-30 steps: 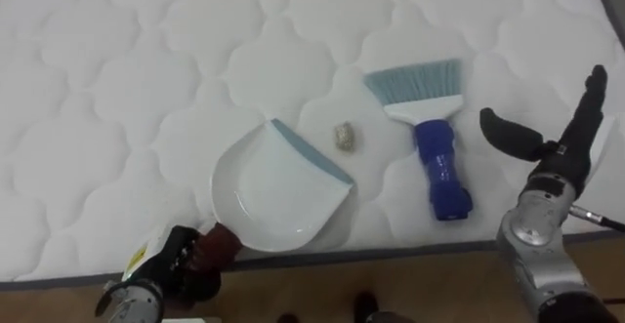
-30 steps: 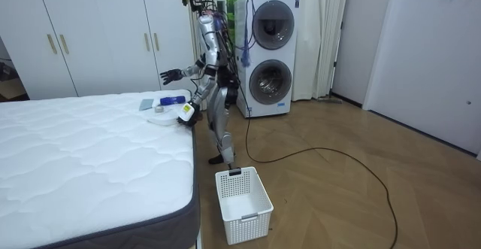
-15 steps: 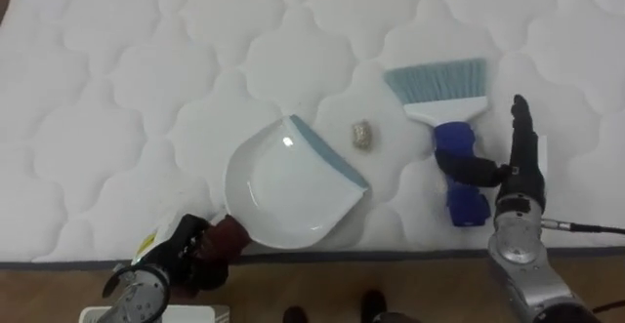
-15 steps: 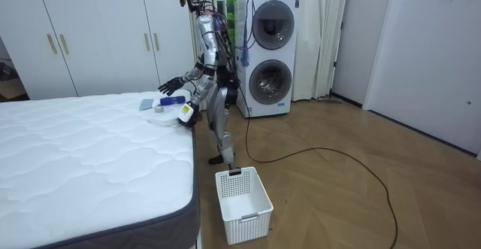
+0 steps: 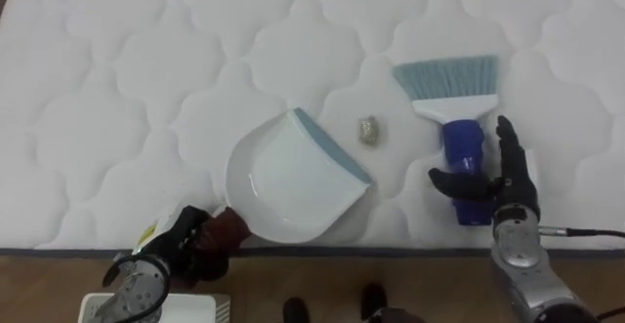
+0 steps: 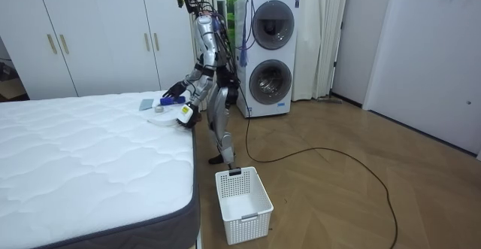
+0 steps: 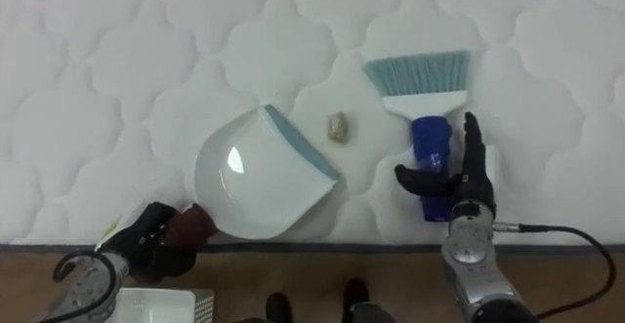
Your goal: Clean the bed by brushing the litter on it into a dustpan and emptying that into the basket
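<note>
The right robot hand (image 5: 510,181) is spread wide, fingers straight, at the blue handle of the hand brush (image 5: 457,108), whose long axis runs straight in from the bed (image 5: 127,60) edge. The left robot hand (image 5: 184,250) grips the dustpan (image 5: 293,177) handle. The scrap of debris (image 5: 368,130) lies between pan lip and bristles.

My left hand (image 5: 178,252) covers most of the dustpan (image 5: 288,181)'s dark handle at the lower left. My right hand (image 5: 510,181) hides part of the brush (image 5: 459,108)'s blue handle. The bottom edge cuts off the basket (image 5: 200,310). The lump (image 5: 368,130) at centre is too small to identify.
</note>
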Tool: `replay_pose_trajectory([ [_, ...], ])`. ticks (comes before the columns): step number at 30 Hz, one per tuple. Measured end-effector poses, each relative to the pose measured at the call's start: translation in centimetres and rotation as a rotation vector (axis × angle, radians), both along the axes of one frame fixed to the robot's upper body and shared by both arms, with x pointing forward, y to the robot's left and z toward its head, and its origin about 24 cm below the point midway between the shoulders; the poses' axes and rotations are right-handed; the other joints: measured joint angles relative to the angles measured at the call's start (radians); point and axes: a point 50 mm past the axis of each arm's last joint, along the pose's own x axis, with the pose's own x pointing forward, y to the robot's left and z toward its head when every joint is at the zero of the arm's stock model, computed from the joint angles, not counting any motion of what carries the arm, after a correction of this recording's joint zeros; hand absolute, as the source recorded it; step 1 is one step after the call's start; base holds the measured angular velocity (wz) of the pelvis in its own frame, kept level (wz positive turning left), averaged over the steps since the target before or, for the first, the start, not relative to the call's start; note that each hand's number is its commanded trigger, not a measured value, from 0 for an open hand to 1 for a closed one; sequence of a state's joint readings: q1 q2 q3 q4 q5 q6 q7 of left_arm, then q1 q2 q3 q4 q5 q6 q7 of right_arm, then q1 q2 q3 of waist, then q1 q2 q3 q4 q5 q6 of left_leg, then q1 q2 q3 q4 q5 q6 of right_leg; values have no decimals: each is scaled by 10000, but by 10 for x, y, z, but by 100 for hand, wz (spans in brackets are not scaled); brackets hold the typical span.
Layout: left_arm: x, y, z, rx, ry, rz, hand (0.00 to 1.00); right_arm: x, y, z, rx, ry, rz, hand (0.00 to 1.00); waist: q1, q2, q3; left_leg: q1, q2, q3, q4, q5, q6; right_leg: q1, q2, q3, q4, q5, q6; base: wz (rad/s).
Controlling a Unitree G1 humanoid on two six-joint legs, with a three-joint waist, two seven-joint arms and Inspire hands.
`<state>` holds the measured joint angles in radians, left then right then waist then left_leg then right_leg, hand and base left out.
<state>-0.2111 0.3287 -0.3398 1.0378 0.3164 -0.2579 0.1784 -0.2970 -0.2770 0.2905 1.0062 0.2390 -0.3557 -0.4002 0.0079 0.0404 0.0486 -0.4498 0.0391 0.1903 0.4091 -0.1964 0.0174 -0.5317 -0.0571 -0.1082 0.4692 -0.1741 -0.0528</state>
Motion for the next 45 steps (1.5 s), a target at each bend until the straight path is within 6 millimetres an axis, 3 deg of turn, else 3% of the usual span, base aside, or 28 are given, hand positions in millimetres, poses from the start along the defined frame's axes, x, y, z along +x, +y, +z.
replay_pose_trajectory([
  [4, 2, -1, 1, -15, -56, -16, 100, 0, -1, -1, -12, 105, 48, 0, 6, 0, 85, -1, -11, -1, -1, 0, 0, 0, -17, -20, 14, -19, 2, 0],
  [20, 3, -1, 0, 160, 114, -89, 100, -1, -14, -11, -1050, 1616, 373, 0, 27, -20, 98, 58, -25, -19, 61, 24, 42, 249, -125, -325, -9, -72, 31, 6],
  [21, 1, -1, -1, 181, 183, -52, 100, 0, -15, -11, -1176, 1719, 424, 13, 44, -21, 99, 53, -28, -24, 73, 26, 45, 255, -133, -332, -5, -71, 33, 5],
  [22, 1, -1, -1, 190, 219, -41, 100, 0, -15, -11, -1252, 1780, 458, 66, 86, -21, 99, 51, -28, -27, 80, 26, 45, 258, -136, -339, -2, -70, 33, 0],
  [23, 1, -1, -1, 182, 288, -64, 100, -1, -18, -11, -1412, 1919, 525, 100, 173, -22, 100, 42, -25, -28, 100, 26, 46, 259, -138, -347, 1, -70, 33, 0],
  [33, 1, 1, -3, 247, 626, -24, 100, 3, -47, 1, -2348, 2361, -73, 100, 314, -22, 100, -97, 11, -132, 329, 14, 56, 233, -142, -478, 146, -108, -5, 4],
  [45, 4, -3, -1, 158, 756, -235, 100, -3, -55, -3, -2577, 3151, -521, 100, 518, -24, 98, -175, 1, -285, 358, 10, 42, 230, -158, -618, 145, -152, -50, 3],
])
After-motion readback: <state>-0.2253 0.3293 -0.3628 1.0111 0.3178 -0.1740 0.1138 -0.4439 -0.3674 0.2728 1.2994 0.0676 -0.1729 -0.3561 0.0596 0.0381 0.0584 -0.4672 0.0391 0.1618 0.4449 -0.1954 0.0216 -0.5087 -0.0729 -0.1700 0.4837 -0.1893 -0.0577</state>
